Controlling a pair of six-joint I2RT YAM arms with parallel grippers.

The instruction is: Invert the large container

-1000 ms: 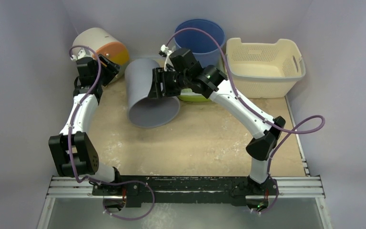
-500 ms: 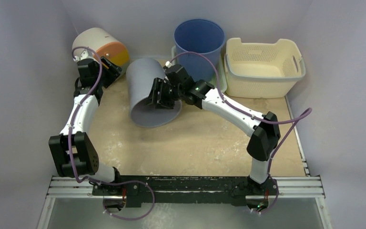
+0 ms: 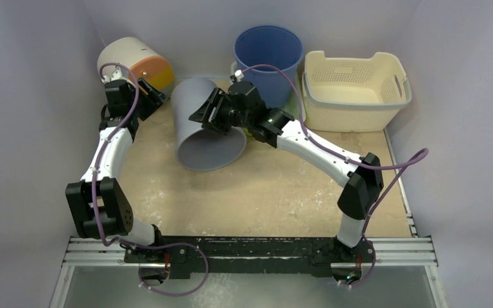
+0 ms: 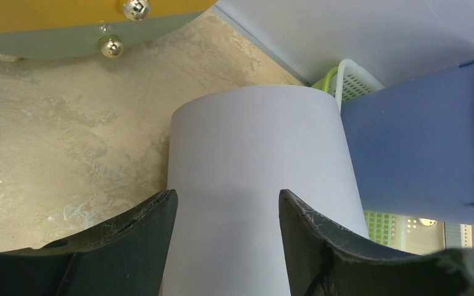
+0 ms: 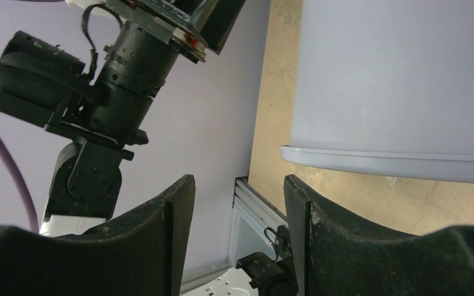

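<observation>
The right gripper (image 3: 208,114) is hovering partly open and empty over the grey bin (image 3: 202,141), which is lying on its side on the table (image 3: 263,186). The left gripper (image 4: 226,194) is gaping empty near the bin's base.

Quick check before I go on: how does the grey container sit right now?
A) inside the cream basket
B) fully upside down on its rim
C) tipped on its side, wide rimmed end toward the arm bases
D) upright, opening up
C: the top view shows the grey container lying on its side on the table, its wider rimmed end toward the arm bases, next to the upright blue bin.
</observation>
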